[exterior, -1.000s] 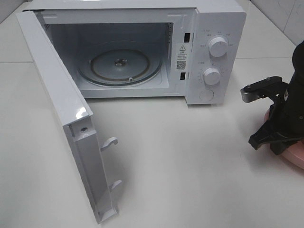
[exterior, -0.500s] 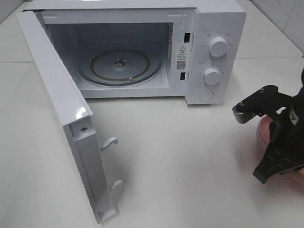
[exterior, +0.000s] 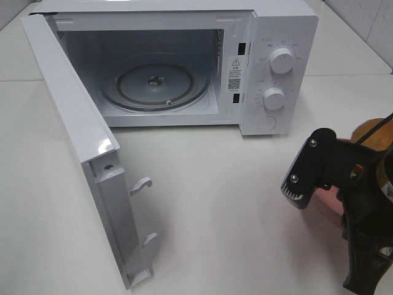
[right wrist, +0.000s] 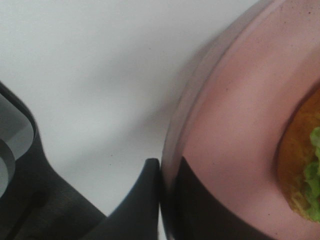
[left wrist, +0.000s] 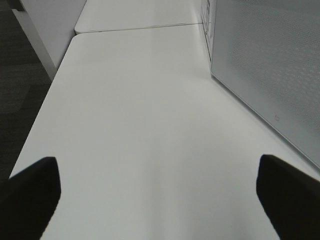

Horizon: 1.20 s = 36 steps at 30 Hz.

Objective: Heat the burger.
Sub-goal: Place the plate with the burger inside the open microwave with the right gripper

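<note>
The burger point(exterior: 370, 131) shows as a brown-orange lump behind my right arm. In the right wrist view its bun and green lettuce point(right wrist: 304, 165) sit on a round pink plate point(right wrist: 235, 125). My right gripper point(right wrist: 164, 192) is shut on the plate's rim, with one finger point(right wrist: 135, 200) outside it and the other inside. In the exterior high view the right gripper point(exterior: 344, 184) holds the plate point(exterior: 323, 200) above the table, to the front right of the microwave. My left gripper point(left wrist: 160, 200) is open over bare table, nothing between its fingers, and is out of the exterior high view.
The white microwave point(exterior: 276, 37) stands at the back with its door point(exterior: 80, 141) swung wide to the left. Its glass turntable point(exterior: 153, 83) is bare. Two knobs point(exterior: 281, 60) sit on its right panel. The microwave's side point(left wrist: 270, 65) is beside the left gripper.
My right gripper has risen with the pink plate and shifted toward the table's front. The burger has come into view behind the arm. The left arm shows no change.
</note>
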Each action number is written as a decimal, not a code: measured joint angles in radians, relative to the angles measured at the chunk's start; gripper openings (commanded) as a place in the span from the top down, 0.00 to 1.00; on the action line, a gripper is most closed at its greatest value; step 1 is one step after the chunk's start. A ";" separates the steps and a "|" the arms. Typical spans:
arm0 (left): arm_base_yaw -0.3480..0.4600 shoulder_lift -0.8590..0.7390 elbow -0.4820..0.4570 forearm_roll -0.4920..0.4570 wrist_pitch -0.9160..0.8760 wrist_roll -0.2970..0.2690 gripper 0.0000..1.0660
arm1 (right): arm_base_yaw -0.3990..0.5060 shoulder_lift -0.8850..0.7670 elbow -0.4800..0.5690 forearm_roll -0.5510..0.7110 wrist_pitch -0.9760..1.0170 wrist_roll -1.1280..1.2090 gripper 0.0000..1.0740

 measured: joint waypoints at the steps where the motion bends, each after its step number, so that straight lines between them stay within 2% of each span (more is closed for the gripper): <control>1: 0.000 0.000 0.000 0.000 0.000 0.000 0.05 | 0.018 -0.002 0.000 0.000 0.000 -0.018 1.00; 4: 0.000 0.000 0.000 0.000 0.000 0.000 0.05 | 0.070 -0.007 0.000 -0.001 -0.010 -0.086 1.00; 9: 0.000 0.000 0.000 0.000 0.000 0.000 0.05 | 0.101 -0.014 0.000 -0.001 -0.050 -0.192 1.00; 12: 0.000 0.000 0.000 0.000 0.000 0.000 0.05 | 0.104 -0.014 0.000 -0.001 -0.057 -0.212 1.00; 21: 0.000 0.000 0.000 0.000 0.000 0.000 0.05 | 0.109 -0.014 0.000 -0.002 -0.127 -0.491 1.00; 28: 0.000 0.000 0.000 0.000 0.000 0.000 0.05 | 0.109 -0.014 0.006 -0.010 -0.167 -0.781 1.00; 36: 0.000 0.000 0.000 0.000 0.000 0.000 0.05 | 0.109 -0.014 0.006 -0.013 -0.226 -0.880 1.00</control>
